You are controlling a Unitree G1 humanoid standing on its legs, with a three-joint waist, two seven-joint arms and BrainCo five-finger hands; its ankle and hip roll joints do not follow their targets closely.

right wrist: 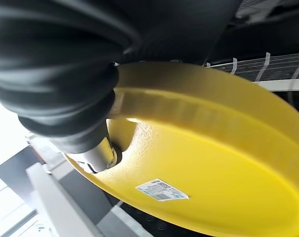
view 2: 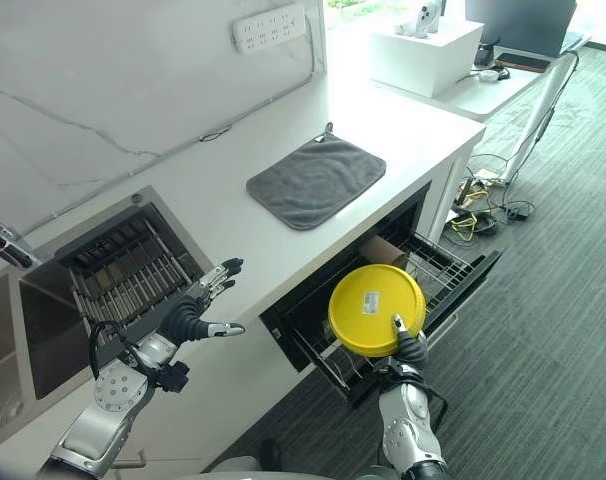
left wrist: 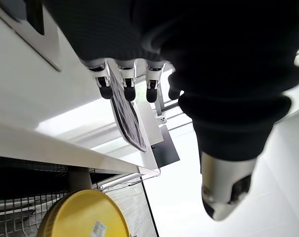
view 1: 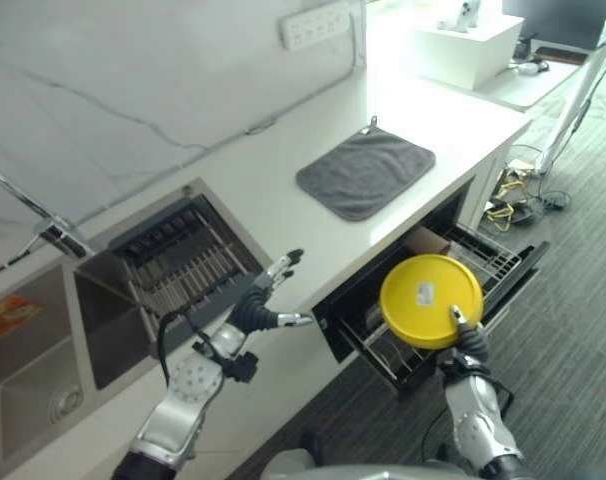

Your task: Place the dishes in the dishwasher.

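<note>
White desk (view 1: 283, 190) is running along a marble wall, w/ a grey mat (view 1: 366, 171) lying on top and a sink (view 1: 43, 330) w/ drying rack at the robot's left. Below the desk edge the dishwasher drawer (view 1: 453, 290) is standing pulled out, wire rack (view 1: 483, 255) showing. Right robot hand (view 1: 467, 335) is pinching the yellow plate (view 1: 430, 299) at its lower rim, holding it face-up-tilted just over the rack: loading step is underway, approx. midway. Next move, I'd judge, is tipping the plate on edge and lowering it btwn the tines. Left robot hand (view 1: 266, 305) is hovering over the desk front, fingers straight, empty. Rack slots under the plate are hidden; the right fingers behind the plate aren't visible.
</note>
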